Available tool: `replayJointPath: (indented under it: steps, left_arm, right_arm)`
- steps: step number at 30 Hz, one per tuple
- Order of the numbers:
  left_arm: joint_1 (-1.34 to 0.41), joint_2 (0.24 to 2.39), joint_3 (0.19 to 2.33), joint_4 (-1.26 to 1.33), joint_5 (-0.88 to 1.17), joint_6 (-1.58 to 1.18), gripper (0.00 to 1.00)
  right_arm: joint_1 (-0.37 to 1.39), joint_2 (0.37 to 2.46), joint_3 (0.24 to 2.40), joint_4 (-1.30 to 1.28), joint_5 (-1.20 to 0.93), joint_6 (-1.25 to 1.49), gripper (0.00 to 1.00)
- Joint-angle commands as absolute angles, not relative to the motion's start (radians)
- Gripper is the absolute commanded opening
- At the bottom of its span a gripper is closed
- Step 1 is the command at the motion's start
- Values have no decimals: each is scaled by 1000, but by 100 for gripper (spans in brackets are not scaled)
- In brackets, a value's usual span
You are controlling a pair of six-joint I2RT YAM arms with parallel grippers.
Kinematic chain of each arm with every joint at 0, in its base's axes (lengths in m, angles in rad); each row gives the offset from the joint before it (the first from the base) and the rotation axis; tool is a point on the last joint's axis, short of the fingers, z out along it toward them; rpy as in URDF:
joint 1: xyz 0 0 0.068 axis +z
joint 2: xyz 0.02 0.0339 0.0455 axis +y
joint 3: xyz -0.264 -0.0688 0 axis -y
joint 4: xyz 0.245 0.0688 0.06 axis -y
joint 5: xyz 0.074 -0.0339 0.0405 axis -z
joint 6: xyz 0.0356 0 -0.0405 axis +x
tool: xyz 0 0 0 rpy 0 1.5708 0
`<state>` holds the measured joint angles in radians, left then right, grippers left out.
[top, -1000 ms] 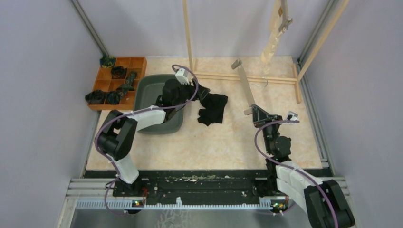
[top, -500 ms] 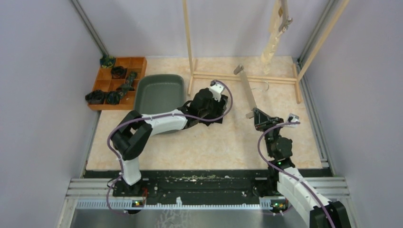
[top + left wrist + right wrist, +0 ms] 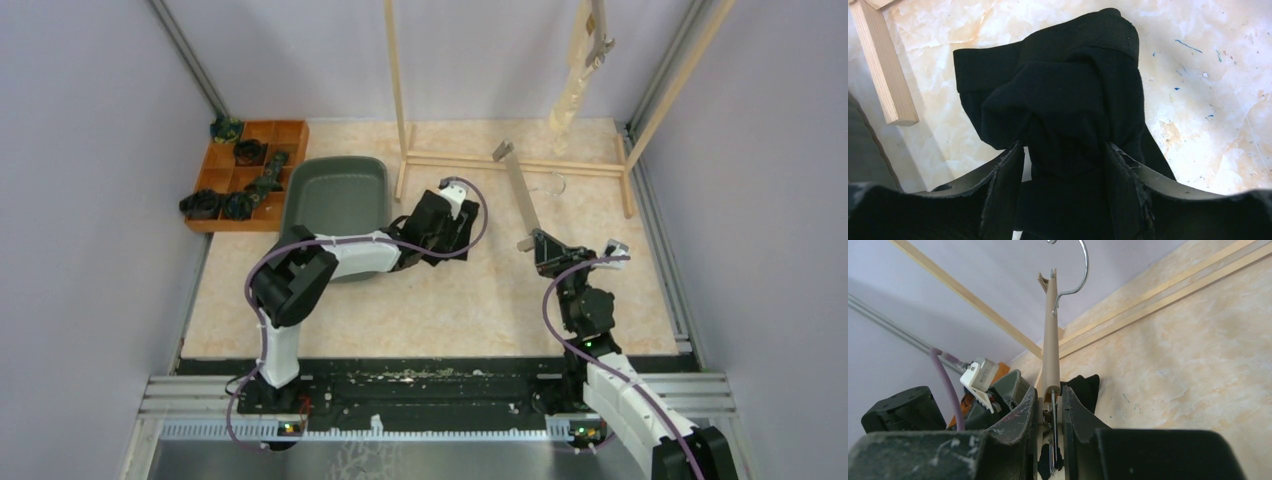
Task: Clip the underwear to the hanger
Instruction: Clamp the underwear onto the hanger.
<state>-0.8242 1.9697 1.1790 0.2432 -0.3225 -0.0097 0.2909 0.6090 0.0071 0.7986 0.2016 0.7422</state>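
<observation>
The black underwear [image 3: 1063, 90] lies bunched on the table. My left gripper [image 3: 1064, 150] is down over it, jaws open, one finger on each side of the bunch, with a slit of table showing by the left finger. In the top view the left gripper [image 3: 438, 238] hides most of the cloth. My right gripper [image 3: 541, 247] is shut on the clip end of a beige hanger [image 3: 518, 190] and holds it slanted above the table; its bar and metal hook show in the right wrist view [image 3: 1050, 340]. The cream underwear [image 3: 572, 100] hangs from the rack at the back right.
A grey-green bin [image 3: 338, 200] stands left of the left gripper. An orange compartment tray [image 3: 250, 165] with dark items sits at the back left. The wooden rack's post [image 3: 397, 80] and base rails [image 3: 520, 160] cross the back of the table.
My left arm lowered its gripper over the black underwear. The right gripper still holds the hanger, almost unmoved.
</observation>
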Motion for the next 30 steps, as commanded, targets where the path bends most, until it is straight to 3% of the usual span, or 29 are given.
replayJointPath:
  steps: [1,3,8,16,17,20,22,25,30]
  left_arm:
    - [-825,1966,1178,281,-339,2,60]
    - [-825,1977,1186,285,-351,9,52]
    - [-806,2019,1218,302,-411,19,1]
    - [-754,2011,1252,349,-534,79,1]
    - [-745,2015,1260,344,-551,84,9]
    - [-733,2003,1253,348,-570,92,63]
    - [-733,1960,1205,397,-557,96,91]
    - [-732,1864,1116,481,-503,121,99]
    - [-734,1714,986,555,-328,209,95]
  right_arm:
    - [287,601,-26,865,214,735,0]
    - [287,604,-25,867,214,736,0]
    - [287,614,-27,878,210,739,0]
    - [287,617,-25,880,209,739,0]
    - [287,617,-26,880,211,739,0]
    - [287,618,-26,882,211,738,0]
    - [287,622,-28,886,214,737,0]
    - [287,626,-28,890,212,735,0]
    - [287,630,-31,895,214,738,0]
